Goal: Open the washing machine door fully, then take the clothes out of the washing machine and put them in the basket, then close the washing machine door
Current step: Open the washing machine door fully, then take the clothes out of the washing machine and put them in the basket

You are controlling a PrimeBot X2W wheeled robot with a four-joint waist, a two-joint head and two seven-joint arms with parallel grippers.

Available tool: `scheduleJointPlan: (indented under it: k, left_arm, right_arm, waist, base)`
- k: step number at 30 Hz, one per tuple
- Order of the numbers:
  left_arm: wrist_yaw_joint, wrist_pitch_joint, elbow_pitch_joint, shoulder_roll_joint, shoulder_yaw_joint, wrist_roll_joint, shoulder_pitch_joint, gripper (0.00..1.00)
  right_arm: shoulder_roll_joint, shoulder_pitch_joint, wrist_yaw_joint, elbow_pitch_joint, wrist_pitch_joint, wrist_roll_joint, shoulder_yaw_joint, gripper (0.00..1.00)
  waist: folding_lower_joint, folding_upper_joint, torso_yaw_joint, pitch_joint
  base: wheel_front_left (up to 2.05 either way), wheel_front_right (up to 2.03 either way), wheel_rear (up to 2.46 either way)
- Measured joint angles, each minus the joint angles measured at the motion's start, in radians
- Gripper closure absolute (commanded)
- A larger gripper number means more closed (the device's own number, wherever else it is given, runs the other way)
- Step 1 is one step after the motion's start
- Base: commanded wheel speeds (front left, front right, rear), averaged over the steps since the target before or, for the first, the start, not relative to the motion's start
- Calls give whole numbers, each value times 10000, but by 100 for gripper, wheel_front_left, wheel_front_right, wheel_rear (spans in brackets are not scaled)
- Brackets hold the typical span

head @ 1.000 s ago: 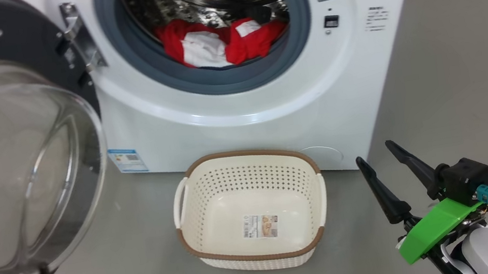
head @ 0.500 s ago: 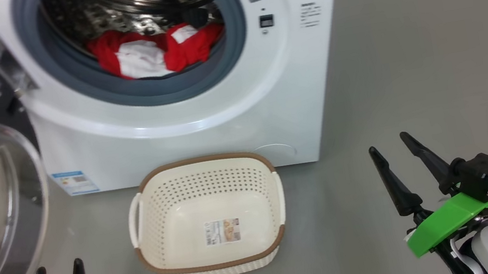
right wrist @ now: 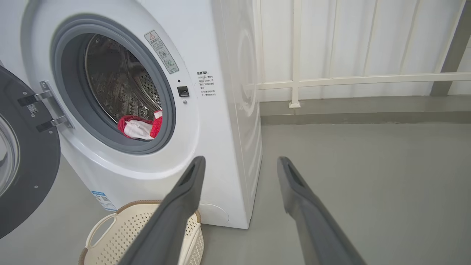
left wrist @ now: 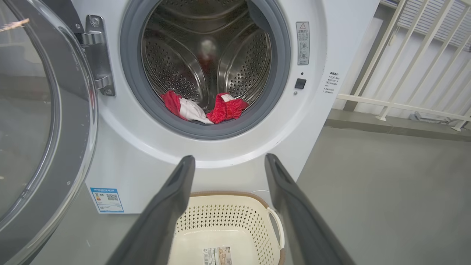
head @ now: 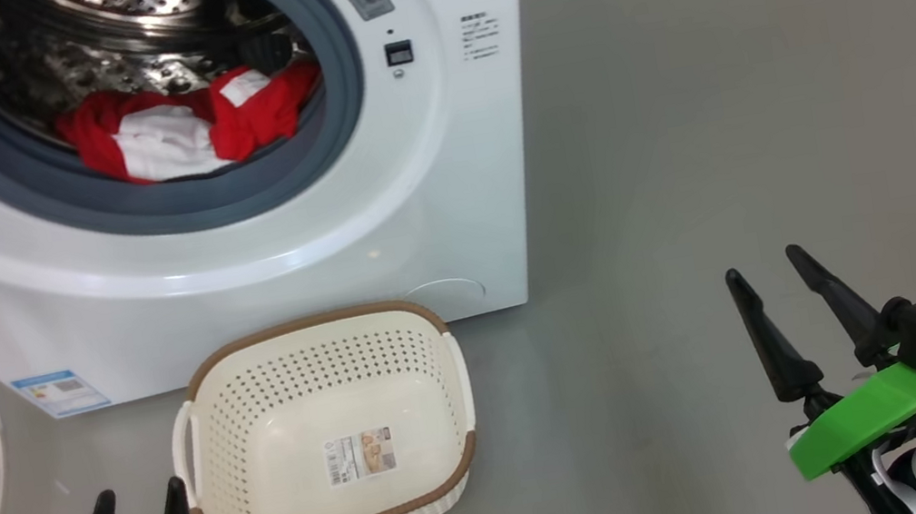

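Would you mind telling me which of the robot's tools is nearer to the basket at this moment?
Left. The left tool is open just beside the near left corner of the basket. The right tool, also open, stands far off to the basket's right.

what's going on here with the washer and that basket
Nothing is being handled yet. The washing machine door stands open, the red and white clothes lie in the drum, and the basket sits on the floor before the washing machine with no clothes in it. The left gripper and right gripper are open, holding nothing.
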Motion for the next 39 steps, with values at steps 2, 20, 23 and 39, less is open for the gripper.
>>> scheduleJointPlan:
  k: [2, 20, 23, 39]
  left_arm:
    - [0, 0, -4, 0, -12, 0, -1, 0]
    - [0, 0, -169, -4, 109, 63, 0, 0]
    - [0, 0, -173, -8, 169, 127, 1, 0]
    - [0, 0, -230, 12, 159, 127, -2, 0]
  right_arm:
    - [2, 2, -2, -21, 0, 0, -81, 0]
    - [109, 168, -2, -100, 0, -180, -176, 0]
    - [109, 168, 0, -105, 0, -180, -178, 0]
    - [113, 173, 0, -105, 0, -180, -128, 0]
  waist:
    - [0, 0, -95, 14]
    - [0, 0, -214, -22]
    - [0, 0, -202, -3]
    - [0, 0, -164, 47]
  base:
    - [0, 0, 0]
    - [0, 0, 0]
    - [0, 0, 0]
    - [60, -65, 5]
